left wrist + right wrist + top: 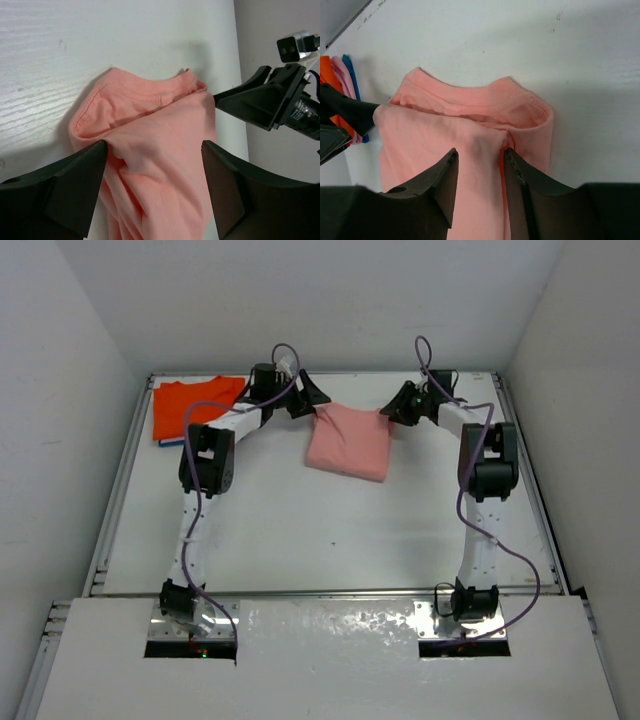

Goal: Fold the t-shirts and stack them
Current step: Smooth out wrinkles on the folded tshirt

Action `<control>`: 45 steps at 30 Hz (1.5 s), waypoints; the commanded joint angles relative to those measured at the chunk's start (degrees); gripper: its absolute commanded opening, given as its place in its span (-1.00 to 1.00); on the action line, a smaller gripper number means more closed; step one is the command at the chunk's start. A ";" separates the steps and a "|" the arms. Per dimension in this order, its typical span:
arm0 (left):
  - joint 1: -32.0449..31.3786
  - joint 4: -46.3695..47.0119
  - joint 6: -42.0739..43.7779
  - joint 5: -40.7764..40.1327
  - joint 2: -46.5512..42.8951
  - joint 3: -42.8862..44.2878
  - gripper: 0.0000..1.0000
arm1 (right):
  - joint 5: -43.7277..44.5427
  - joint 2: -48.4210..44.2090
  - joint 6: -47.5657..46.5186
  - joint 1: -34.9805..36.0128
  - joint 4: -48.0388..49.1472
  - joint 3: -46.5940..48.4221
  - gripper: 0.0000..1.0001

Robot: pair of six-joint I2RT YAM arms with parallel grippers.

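Note:
A pale salmon-pink t-shirt [348, 443] lies folded on the white table at the middle back. My left gripper [312, 400] hangs over its far left corner. In the left wrist view this gripper [154, 147] is open wide, with the pink cloth [165, 165] below the gap. My right gripper [392, 412] is at the far right corner. Its jaws [481, 151] stand part way apart with a ridge of the pink cloth [470, 130] between them, and the right fingertip [509, 152] touches a fold. A bright orange t-shirt [190, 405] lies folded at the back left, with a thin blue edge [170, 443] under it.
The table [300, 530] has metal rails along its left [115, 500] and right [540, 510] sides and white walls close behind. In the right wrist view the orange stack [325, 70] also shows a pale pink layer [339, 75] and the blue edge [351, 75].

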 commanded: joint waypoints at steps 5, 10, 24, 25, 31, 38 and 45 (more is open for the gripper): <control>0.93 -14.21 12.39 -4.35 -11.96 -4.03 0.45 | 2.57 -11.73 -4.51 -0.53 -0.95 -5.71 -0.16; 0.93 -18.64 20.58 -9.45 -21.81 -17.04 0.39 | -0.42 -12.62 -4.42 1.04 1.36 -4.06 -0.18; -6.89 -9.42 16.89 -5.50 -22.54 -30.25 0.21 | -21.07 10.05 33.98 6.67 53.82 0.79 -0.16; -7.15 -9.24 16.54 -6.63 -22.01 -30.34 0.19 | -20.98 10.67 33.64 6.93 53.65 0.17 -0.16; -7.95 -8.09 15.40 -8.13 -19.45 -32.35 -1.00 | -19.76 13.75 29.33 7.11 50.66 -4.66 -0.18; -7.95 -7.30 16.89 -10.16 -24.81 -42.02 -0.96 | -16.94 11.38 25.90 3.78 50.40 -11.79 -0.21; -7.86 -9.93 16.63 -9.72 -26.74 -41.86 -0.42 | -19.83 10.07 27.04 2.89 51.10 -8.10 -0.20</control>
